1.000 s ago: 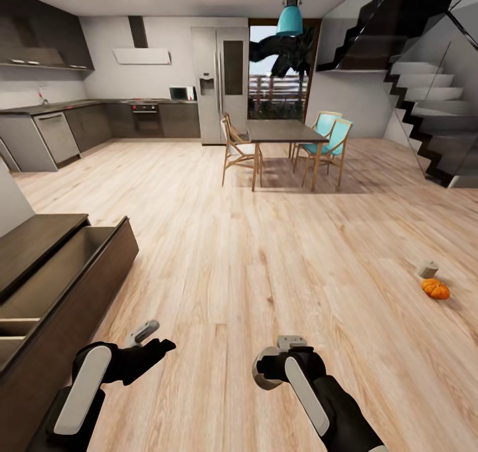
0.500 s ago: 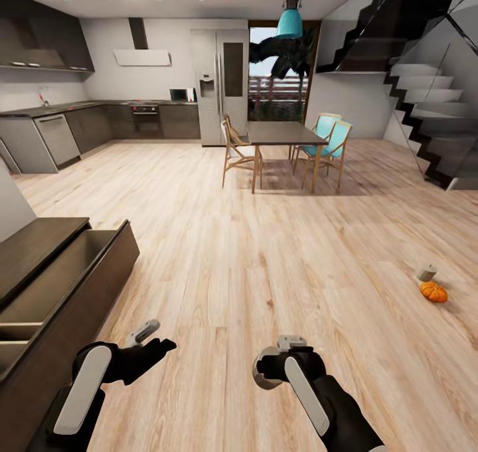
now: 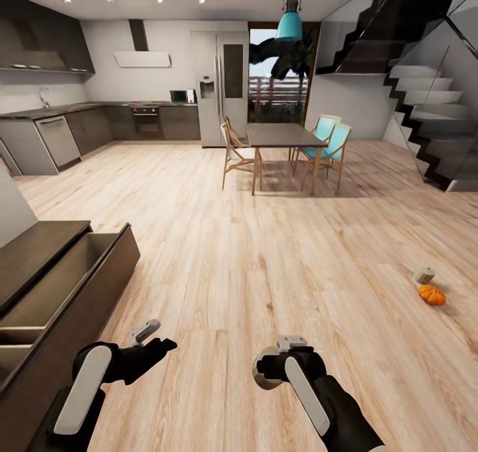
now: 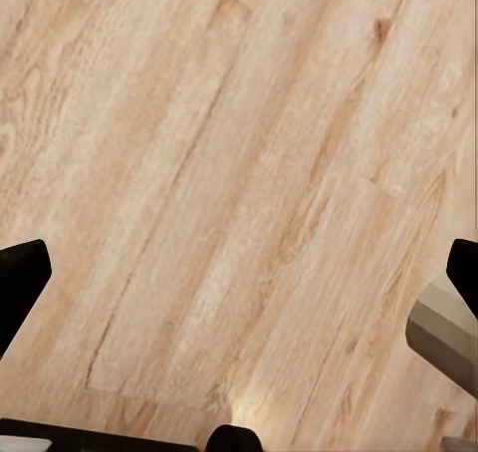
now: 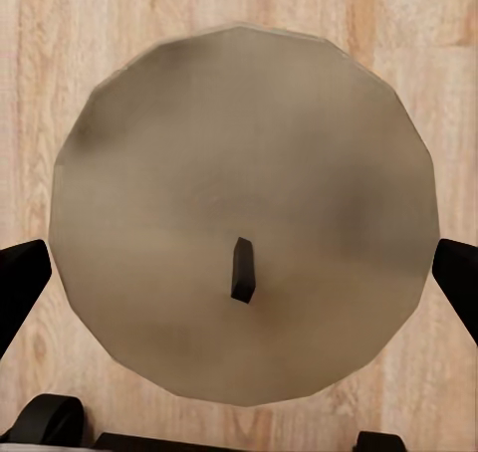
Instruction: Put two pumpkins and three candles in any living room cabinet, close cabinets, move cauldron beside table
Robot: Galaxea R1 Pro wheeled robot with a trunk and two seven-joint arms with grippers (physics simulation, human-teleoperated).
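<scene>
carrying 1 candle (image 5: pixel 244 213) to the cabinet (image 3: pixel 63 276), drawer open at 9 o'clock; next move calls for a turn left and a lowering into it. right gripper (image 3: pixel 282 359) clamped on that candle, held low and forward; left gripper (image 3: pixel 147 336) apart, empty. 1 pumpkin (image 3: pixel 432 295) and another candle (image 3: pixel 425 276) on the floor at 3 o'clock

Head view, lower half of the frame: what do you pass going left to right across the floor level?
Open cabinet → left gripper → right gripper holding a candle → second candle and pumpkin on the floor.
</scene>
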